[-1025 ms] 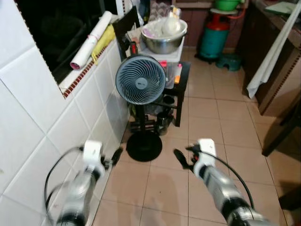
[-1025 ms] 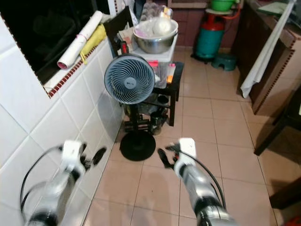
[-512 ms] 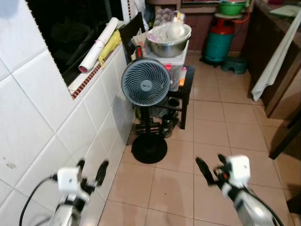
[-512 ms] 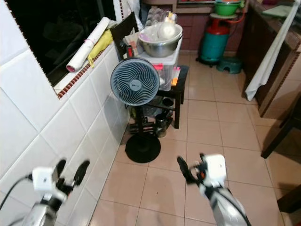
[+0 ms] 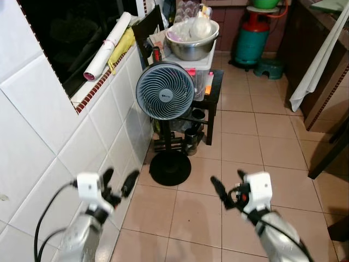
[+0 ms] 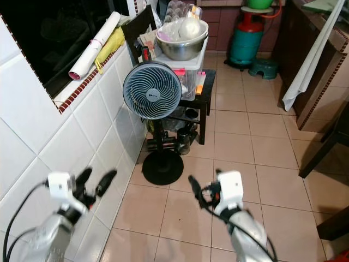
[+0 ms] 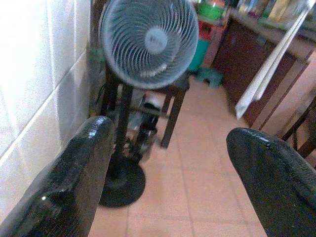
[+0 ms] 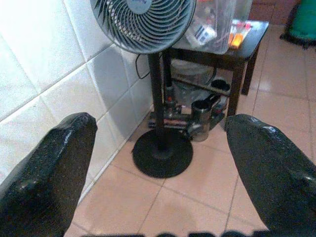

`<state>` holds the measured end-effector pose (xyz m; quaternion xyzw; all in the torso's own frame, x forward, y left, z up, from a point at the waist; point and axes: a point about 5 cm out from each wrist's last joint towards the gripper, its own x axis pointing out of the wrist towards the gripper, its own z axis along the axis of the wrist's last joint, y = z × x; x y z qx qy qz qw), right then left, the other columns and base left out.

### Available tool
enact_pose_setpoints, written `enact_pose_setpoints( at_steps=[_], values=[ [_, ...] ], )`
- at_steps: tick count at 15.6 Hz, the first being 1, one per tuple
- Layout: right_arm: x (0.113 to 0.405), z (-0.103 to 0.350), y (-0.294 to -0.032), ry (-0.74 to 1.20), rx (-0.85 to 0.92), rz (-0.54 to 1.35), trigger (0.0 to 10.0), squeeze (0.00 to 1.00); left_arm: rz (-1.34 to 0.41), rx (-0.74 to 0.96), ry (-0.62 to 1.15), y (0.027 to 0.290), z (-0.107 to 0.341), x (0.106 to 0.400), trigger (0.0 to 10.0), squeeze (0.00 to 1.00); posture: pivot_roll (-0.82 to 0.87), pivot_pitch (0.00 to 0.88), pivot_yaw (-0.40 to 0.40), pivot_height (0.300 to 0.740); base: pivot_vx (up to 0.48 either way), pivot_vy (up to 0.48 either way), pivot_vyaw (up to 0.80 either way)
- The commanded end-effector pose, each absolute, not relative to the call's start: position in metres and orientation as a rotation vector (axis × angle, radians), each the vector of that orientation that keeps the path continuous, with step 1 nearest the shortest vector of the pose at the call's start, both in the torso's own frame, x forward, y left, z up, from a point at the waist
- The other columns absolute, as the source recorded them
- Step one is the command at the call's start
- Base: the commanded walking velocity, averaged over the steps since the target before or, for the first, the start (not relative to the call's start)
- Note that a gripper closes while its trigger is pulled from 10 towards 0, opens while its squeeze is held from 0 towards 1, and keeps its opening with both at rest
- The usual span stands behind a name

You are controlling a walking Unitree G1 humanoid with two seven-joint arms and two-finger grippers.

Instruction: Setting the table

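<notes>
Tableware to set is nowhere near either tool: left tool (image 5: 115, 183) and right tool (image 5: 227, 192) hang wide open and empty above the tiled floor (image 5: 245, 131). Walking on risks clipping the grey pedestal fan (image 5: 164, 90) beside the white tiled wall (image 5: 49, 142).

A grey pedestal fan (image 5: 164, 90) stands on the tiled floor (image 5: 245, 136) beside the white tiled wall (image 5: 65, 142), in front of a small dark bench (image 5: 214, 87) carrying a steel bowl (image 5: 192, 46). Both hands are held out low, fingers apart: the left hand (image 5: 117, 183) near the wall, the right hand (image 5: 229, 188) over the floor.
</notes>
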<state>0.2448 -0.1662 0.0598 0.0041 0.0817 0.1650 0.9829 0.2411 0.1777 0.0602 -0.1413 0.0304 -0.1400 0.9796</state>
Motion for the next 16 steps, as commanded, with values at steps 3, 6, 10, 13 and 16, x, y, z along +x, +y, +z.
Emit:
enact_pose_setpoints(
  at_steps=[3,6,10,13,16],
  values=[
    [0.244,0.064,-0.170,0.160,0.031,0.285,10.0,0.00,-0.287,-0.258,0.084,0.179,0.060,0.237,10.0,0.00,0.01,0.000,0.043,0.740,0.000,0.000,0.00],
    [0.244,0.061,-0.160,0.160,0.056,0.230,10.0,0.00,-0.282,-0.312,0.098,0.176,0.051,0.232,10.0,0.00,0.03,0.000,0.043,0.740,0.000,0.000,0.00],
    [0.243,0.060,-0.152,0.162,0.051,0.225,10.0,0.00,-0.238,-0.312,0.099,0.181,0.049,0.233,10.0,0.00,0.04,0.000,0.043,0.740,0.000,0.000,-0.80],
    [0.240,0.064,-0.157,0.153,0.039,0.194,10.0,0.00,-0.239,-0.269,0.103,0.178,0.047,0.229,10.0,0.00,0.02,0.000,0.056,0.740,0.000,0.000,-0.80],
    [0.239,0.066,-0.162,0.143,0.024,0.184,10.0,0.00,-0.202,-0.313,0.095,0.177,0.046,0.232,10.0,0.00,0.01,0.000,0.035,0.740,0.000,0.000,-0.14]
  ],
)
